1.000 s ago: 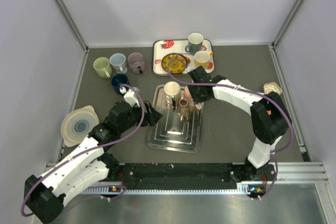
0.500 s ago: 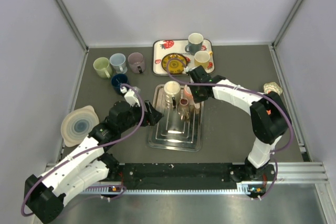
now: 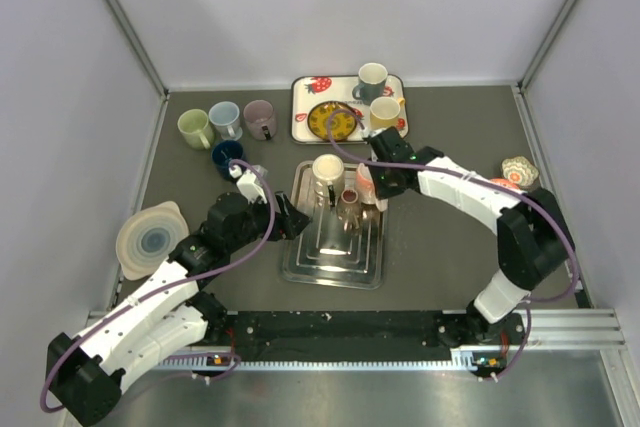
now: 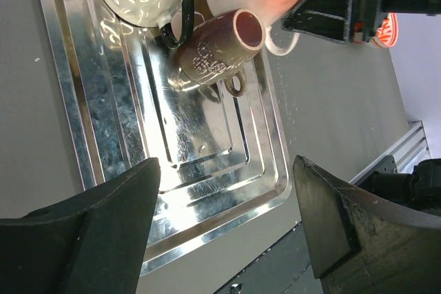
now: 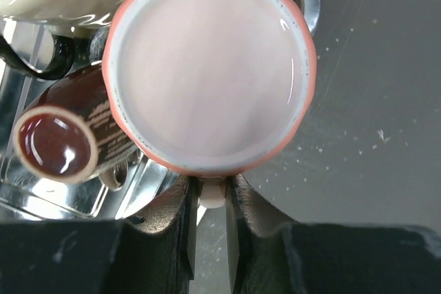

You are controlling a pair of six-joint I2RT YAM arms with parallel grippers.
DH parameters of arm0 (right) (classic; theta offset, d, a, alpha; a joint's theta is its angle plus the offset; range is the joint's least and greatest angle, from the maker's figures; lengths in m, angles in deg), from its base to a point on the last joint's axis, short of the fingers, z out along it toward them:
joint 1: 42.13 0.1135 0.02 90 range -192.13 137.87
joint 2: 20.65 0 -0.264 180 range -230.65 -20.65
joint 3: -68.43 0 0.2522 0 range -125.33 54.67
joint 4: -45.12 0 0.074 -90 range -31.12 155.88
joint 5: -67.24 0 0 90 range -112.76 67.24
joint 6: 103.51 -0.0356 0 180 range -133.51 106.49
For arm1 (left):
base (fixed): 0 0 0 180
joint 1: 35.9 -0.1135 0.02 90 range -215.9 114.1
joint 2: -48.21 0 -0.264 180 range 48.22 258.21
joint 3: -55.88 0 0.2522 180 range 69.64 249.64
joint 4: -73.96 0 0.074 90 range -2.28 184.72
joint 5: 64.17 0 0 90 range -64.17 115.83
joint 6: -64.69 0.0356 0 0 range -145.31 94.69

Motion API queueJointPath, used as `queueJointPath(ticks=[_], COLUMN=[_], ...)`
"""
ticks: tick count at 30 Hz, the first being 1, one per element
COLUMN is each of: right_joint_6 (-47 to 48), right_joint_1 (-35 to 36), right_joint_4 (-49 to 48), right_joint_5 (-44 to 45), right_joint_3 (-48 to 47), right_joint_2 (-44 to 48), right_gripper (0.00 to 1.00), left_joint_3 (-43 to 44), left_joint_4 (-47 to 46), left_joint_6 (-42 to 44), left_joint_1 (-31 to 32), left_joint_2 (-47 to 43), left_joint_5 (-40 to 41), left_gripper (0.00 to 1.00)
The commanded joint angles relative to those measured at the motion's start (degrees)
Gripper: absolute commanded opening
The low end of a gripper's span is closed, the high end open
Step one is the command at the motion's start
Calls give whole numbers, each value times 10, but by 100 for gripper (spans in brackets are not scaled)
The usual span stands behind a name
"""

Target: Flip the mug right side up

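The right gripper [image 5: 212, 194] is clamped on the handle of the pink mug [image 5: 210, 67], whose base faces the wrist camera. The mug sits at the 1 o'clock corner of the metal tray [image 3: 300, 269], overhanging its rim. In the top view, a brown mug [image 4: 213, 53] stands at the pink mug's 8 o'clock and a cream mug [image 3: 327, 171] stands at its 10 o'clock, both close. Toward 3 o'clock the rim gives onto grey table [image 3: 440, 247]. The left gripper [image 4: 224, 170] hangs at the tray's 9 o'clock edge, its 2 fingers spread wide and holding nothing.
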Motion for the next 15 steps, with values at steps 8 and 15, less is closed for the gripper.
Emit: queueJointPath(ticks=[8,15], right_joint_6=[-33,-99], right_joint_1=[28,35], right_joint_4=[47,-9], right_joint_5=[13,-66], right_joint_3=[-5,51], right_joint_2=[167,299], right_gripper=[0,0], left_joint_3=[19,-9], left_joint_4=[-16,-97], left_joint_6=[2,-60], left_joint_1=[0,0], left_joint_2=[-9,-20], left_joint_5=[25,-9], left_gripper=[82,82])
